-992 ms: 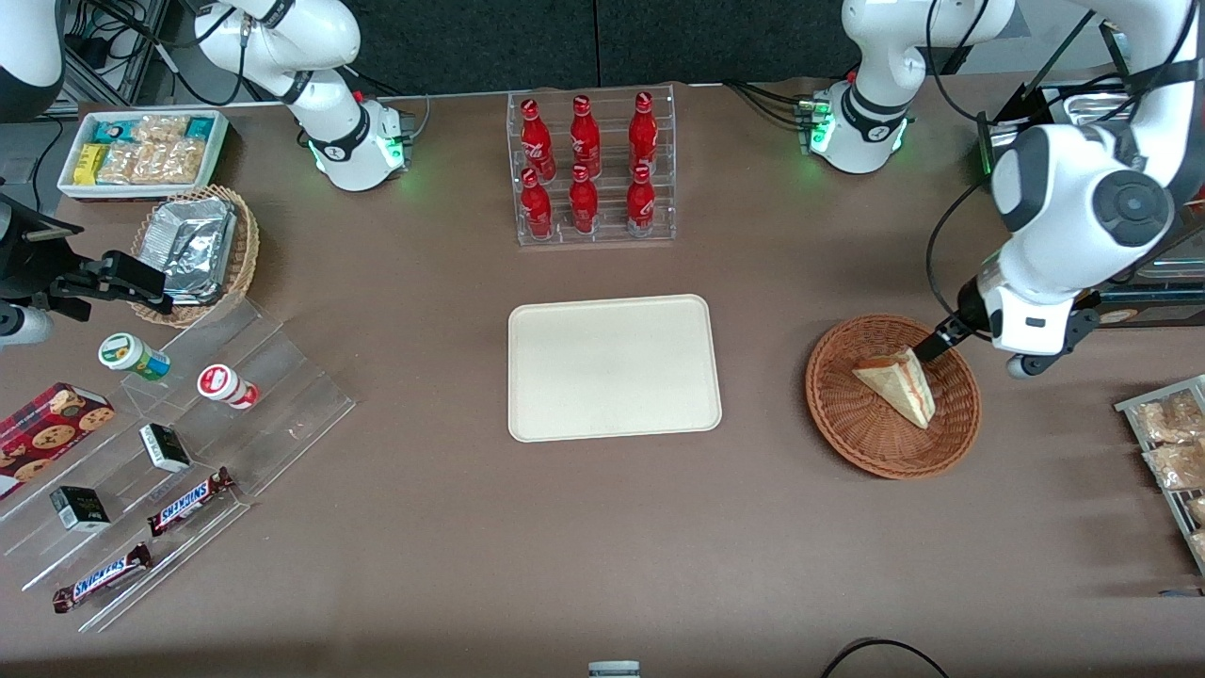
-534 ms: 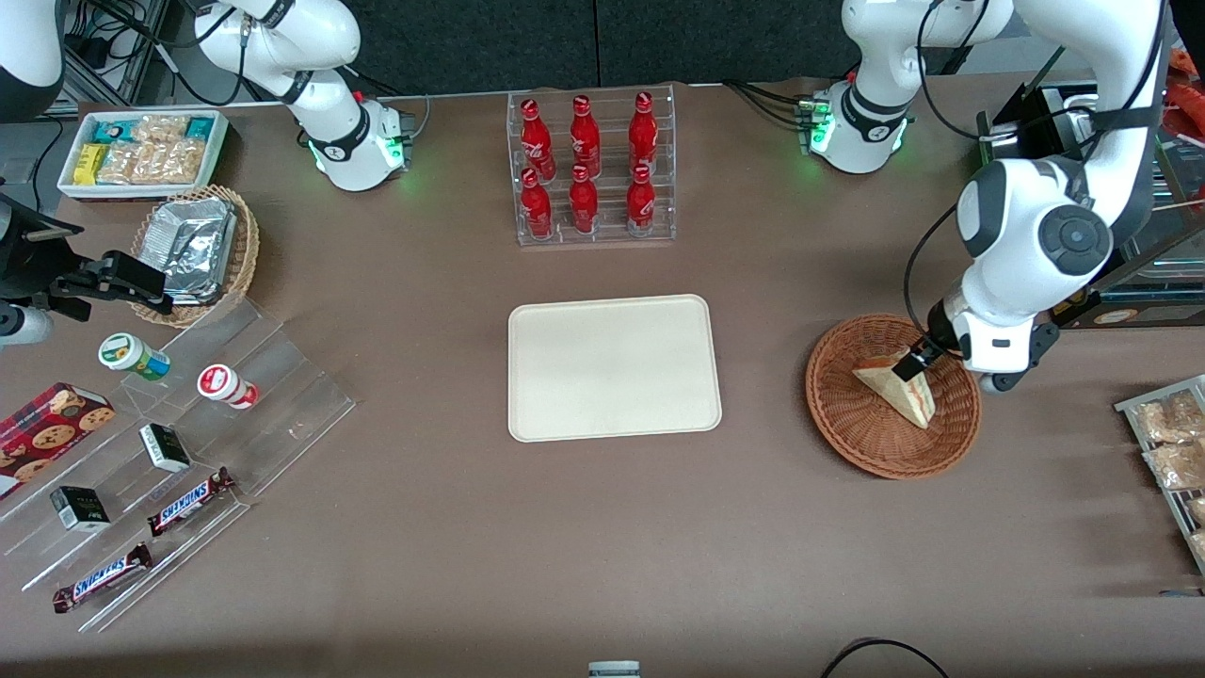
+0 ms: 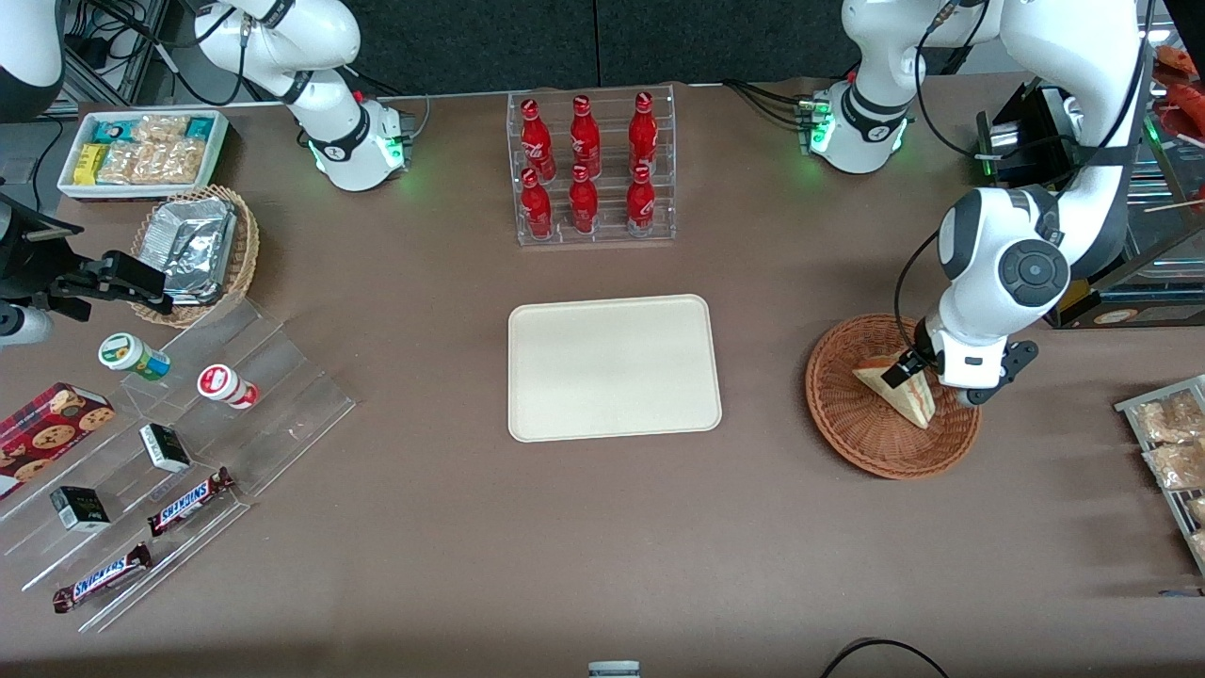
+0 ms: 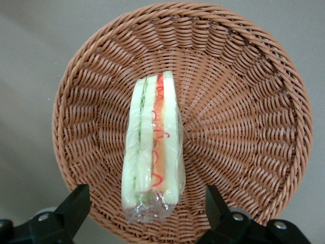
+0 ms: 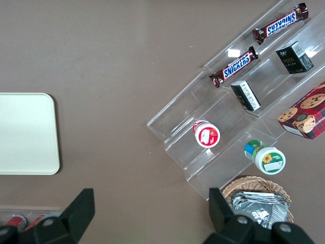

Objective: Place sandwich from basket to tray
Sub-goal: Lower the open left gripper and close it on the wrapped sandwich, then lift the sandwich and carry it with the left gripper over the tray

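Observation:
The sandwich (image 3: 899,388), a pale wedge in clear wrap with red and green filling, lies in the reddish-brown wicker basket (image 3: 852,414) toward the working arm's end of the table. It also shows in the left wrist view (image 4: 152,147), inside the basket (image 4: 238,112). My left gripper (image 3: 911,369) hangs well above the sandwich's wide end, open and not touching it. The cream tray (image 3: 613,366) lies flat at the table's middle and holds nothing.
A clear rack of red bottles (image 3: 588,169) stands farther from the camera than the tray. Packaged snacks (image 3: 1172,443) lie on a rack beside the basket at the table's edge. A clear stepped display with snack bars (image 3: 188,499) lies toward the parked arm's end.
My left arm has come down over the basket; the gripper is still above the sandwich's wide end. The sandwich has not moved.

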`<state>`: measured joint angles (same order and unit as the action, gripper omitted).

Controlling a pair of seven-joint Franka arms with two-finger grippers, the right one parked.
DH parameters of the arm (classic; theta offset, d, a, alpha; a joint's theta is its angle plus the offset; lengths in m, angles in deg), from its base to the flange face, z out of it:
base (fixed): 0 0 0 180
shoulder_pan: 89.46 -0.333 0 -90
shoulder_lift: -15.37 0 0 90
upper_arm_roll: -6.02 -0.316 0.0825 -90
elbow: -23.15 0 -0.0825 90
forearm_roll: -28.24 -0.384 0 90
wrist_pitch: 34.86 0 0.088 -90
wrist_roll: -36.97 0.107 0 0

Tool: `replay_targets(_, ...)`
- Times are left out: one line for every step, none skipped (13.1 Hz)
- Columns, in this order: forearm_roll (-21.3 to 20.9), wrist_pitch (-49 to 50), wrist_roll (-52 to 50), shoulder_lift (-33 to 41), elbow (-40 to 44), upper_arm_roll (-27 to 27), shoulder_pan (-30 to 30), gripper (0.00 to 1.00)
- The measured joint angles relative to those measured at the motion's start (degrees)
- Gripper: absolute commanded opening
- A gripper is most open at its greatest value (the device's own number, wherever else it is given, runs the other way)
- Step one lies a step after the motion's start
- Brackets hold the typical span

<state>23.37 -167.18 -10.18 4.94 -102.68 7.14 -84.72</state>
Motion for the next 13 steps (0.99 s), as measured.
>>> replay_targets(0.00, -0.73, -0.01, -0.44, -0.01, 0.00, -0.03, 1.00)
replay_targets(0.00, -1.15, -0.04, -0.89, -0.02, 0.00, -0.06, 1.00)
replay_targets(0.00, -1.69, -0.08, -1.43, -0.03, 0.00, -0.09, 1.00)
replay_targets(-0.01, -2.33, -0.10, -2.03, -0.04, -0.01, -0.13, 1.00)
replay_targets(-0.01, -3.13, -0.13, -2.76, -0.07, -0.01, -0.20, 0.97)
replay_targets(0.00, -3.53, -0.20, -3.52, -0.08, -0.02, -0.40, 0.84)
replay_targets(0.01, -3.80, -0.24, -4.25, -0.08, -0.02, -0.68, 0.67)
replay_targets(0.04, -3.83, -0.28, -4.79, -0.09, -0.02, -0.89, 0.46)
replay_targets(0.06, -3.76, -0.37, -5.15, -0.12, -0.03, -1.05, 0.22)
replay_targets(0.07, -3.38, -0.46, -5.36, -0.18, -0.03, -1.18, 0.03)
replay_targets(0.11, -2.48, -0.55, -5.42, -0.19, -0.03, -1.26, 0.00)
replay_targets(0.23, -1.68, -0.67, -5.41, -0.19, -0.03, -1.28, 0.00)
replay_targets(0.42, -1.20, -0.78, -5.41, -0.16, -0.03, -1.29, 0.00)
